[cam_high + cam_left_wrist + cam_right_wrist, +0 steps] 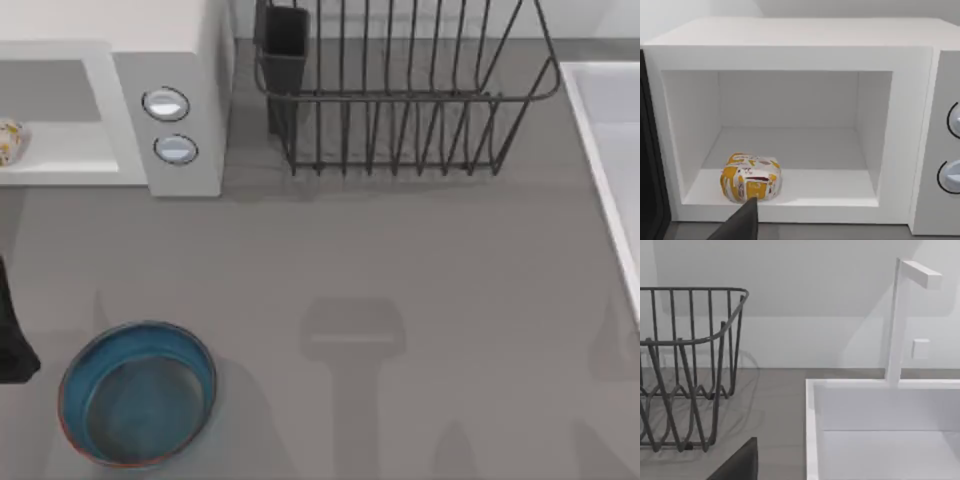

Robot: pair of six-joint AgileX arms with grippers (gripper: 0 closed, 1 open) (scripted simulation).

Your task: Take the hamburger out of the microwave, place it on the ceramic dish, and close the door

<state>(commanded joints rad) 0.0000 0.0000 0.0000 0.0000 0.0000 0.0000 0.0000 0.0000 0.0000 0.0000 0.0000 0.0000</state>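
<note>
The top view takes in the grey surface (400, 260) from above. The microwave (185, 60) stands at the far left, its two knobs stacked on the front panel. Its cavity is open toward the near side. The hamburger (9, 141) shows as a sliver at the left edge, on the cavity floor. The ceramic dish (138, 392) sits on the surface in front of the microwave, near the near-left corner, well apart from the hamburger. A dark wire rack (400, 90) stands to the right of the microwave, and a white sink (605, 150) runs along the right edge. A dark part of my left arm (12, 330) shows at the left edge, just beside the dish.

The left wrist view looks straight into the cavity, which the top view cannot do. The hamburger (750, 177) lies toward the left side of the cavity floor, close to the front lip. It is a rounded lump slightly wider than tall, its long axis running across the opening. There is bare floor to its right and behind it. A dark strip at the cavity's left may be the door (649, 165), swung open. One dark finger of the left claw (740, 222) sits just before the hamburger. Whether the claw is wide or narrow, I cannot tell.

The right wrist view shows the rack (685, 370), the sink basin (880, 430) and its tap (902, 315). One dark finger of the right claw (737, 462) shows there; I cannot tell its spread.
</note>
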